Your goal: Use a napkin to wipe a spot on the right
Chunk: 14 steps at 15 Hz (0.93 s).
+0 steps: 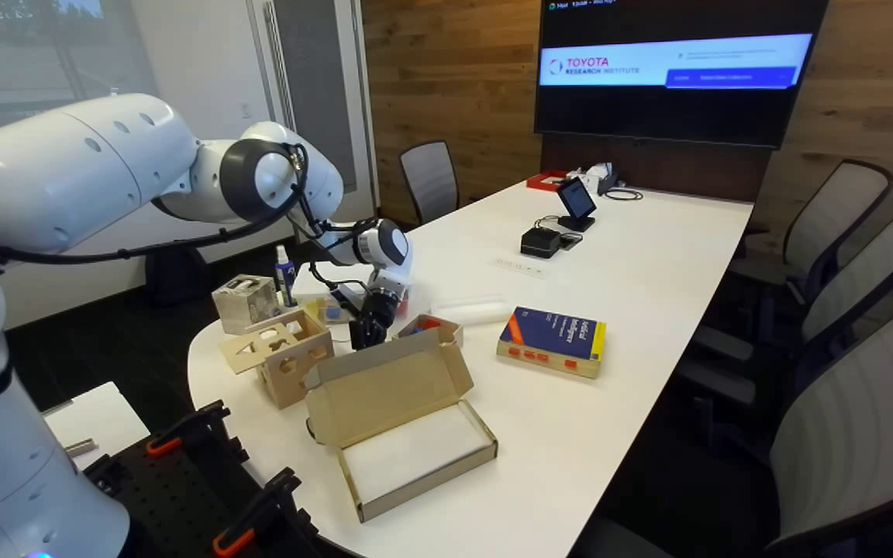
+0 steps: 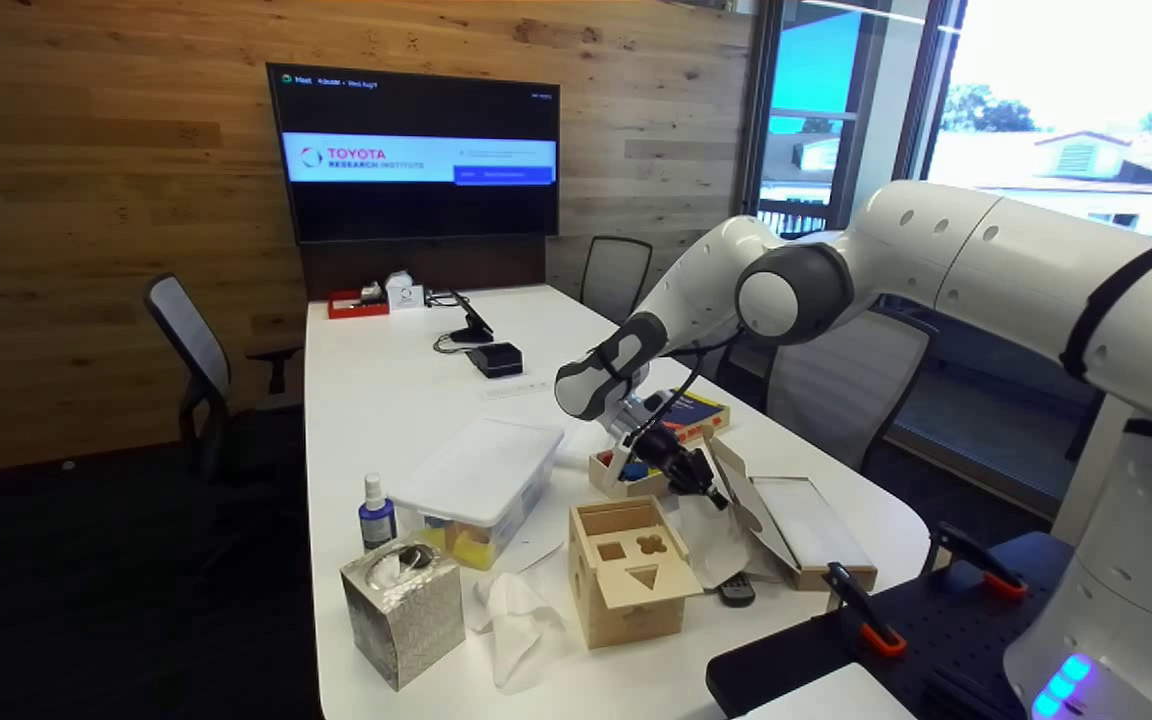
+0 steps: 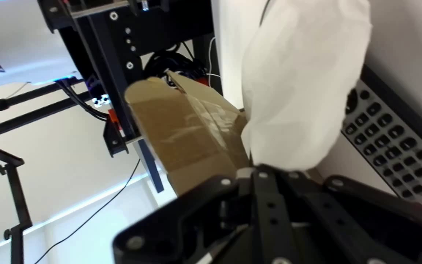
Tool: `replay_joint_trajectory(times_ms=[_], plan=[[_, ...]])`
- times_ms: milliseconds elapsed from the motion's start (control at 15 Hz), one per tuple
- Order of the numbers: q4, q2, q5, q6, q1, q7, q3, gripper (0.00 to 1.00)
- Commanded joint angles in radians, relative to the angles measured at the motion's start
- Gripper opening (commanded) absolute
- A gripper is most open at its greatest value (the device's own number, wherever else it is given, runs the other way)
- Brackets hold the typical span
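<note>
A white napkin (image 3: 302, 84) is pinched at the tips of my gripper (image 3: 277, 172) in the wrist view, and the jaws are close together on it. In an exterior view the napkin (image 2: 714, 545) hangs below the gripper (image 2: 716, 495), between the wooden shape box and the open cardboard box. Whether it touches the table is hard to tell. The gripper (image 1: 369, 333) also shows behind the cardboard lid in an exterior view, where the napkin is hidden. Another crumpled napkin (image 2: 516, 625) lies on the white table (image 2: 386, 370) beside the tissue box (image 2: 406, 615). No spot can be made out.
The wooden shape box (image 2: 626, 610) and open cardboard box (image 1: 415, 457) flank the gripper. A remote (image 3: 390, 143) lies close below. A small block tray (image 2: 626, 488), lidded plastic bin (image 2: 481, 470), spray bottle (image 2: 376, 520) and thick book (image 1: 551, 341) stand around.
</note>
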Motion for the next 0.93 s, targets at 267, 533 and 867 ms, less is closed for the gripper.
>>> replay_joint_trajectory(times_ms=[267,533,867], plan=[[0.101,0.022,-0.065,0.117,0.010,0.010,-0.033,0.00],[0.120,0.018,-0.077,0.150,0.008,0.007,-0.032,0.00],[0.123,0.010,-0.080,0.194,0.006,0.013,-0.037,0.00]])
